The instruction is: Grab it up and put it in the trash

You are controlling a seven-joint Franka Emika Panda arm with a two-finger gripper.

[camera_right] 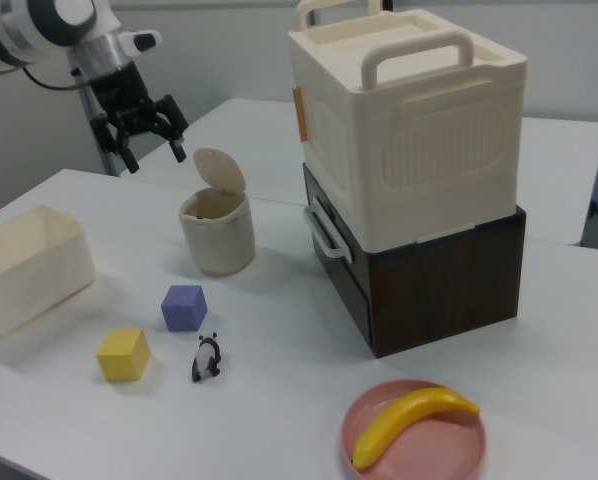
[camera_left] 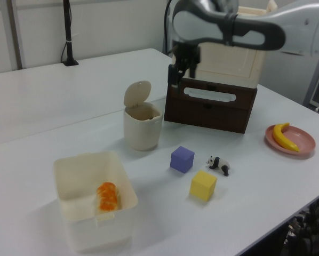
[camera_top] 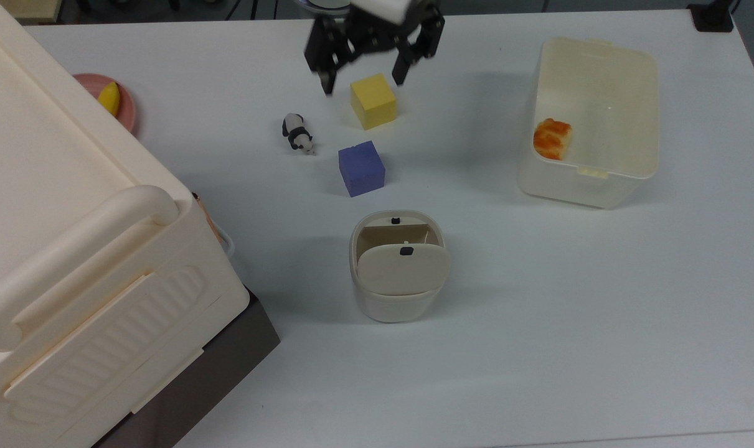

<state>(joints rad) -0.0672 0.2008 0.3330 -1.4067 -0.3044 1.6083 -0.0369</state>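
1. We find the gripper (camera_top: 364,78) raised well above the table (camera_top: 601,311), its jaws spread wide with nothing between them; in the top view it hangs over the far edge of the yellow cube (camera_top: 373,101).
2. We see the trash (camera_top: 398,274) standing upright with its flap lid (camera_left: 136,93) tipped open, well apart from the gripper.
3. We cannot see the paper wad on the table in any view. We judge it to lie inside the trash, though the bin's interior is too dim to confirm.
4. The purple cube (camera_top: 361,168), panda figurine (camera_top: 298,133), rectangular tub (camera_top: 591,118) and handled box (camera_right: 409,140) stand clear of the arm.
5. We judge the task essentially complete; at most the lid remains to be closed.
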